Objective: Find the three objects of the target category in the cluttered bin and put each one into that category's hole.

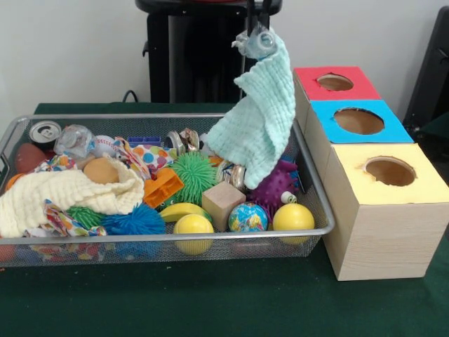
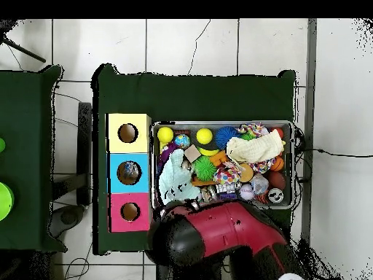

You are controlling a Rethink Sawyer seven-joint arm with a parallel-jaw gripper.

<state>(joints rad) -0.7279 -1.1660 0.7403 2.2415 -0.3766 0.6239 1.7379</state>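
My gripper (image 1: 257, 31) hangs above the right end of the bin (image 1: 168, 235), fingers closed on a clear bottle (image 1: 258, 43), its cap end just under the tips. A pale green cloth (image 1: 254, 126) is caught up with it and drapes down from the grip, its lower edge reaching the toys near the purple spiky ball (image 1: 273, 188). A second clear bottle (image 1: 73, 140) lies at the bin's far-left corner beside the silver can (image 1: 45, 132); the third I cannot find. The three boxes stand just right of the bin: red (image 1: 335, 83), blue (image 1: 358, 121), yellow (image 1: 390, 170). Judgement: which hole is the bottles' I cannot tell from here. To do this well, I must shed the cloth before carrying over, or it will snag the hole's rim and block the drop. Grip looks shallow, so no jerks.
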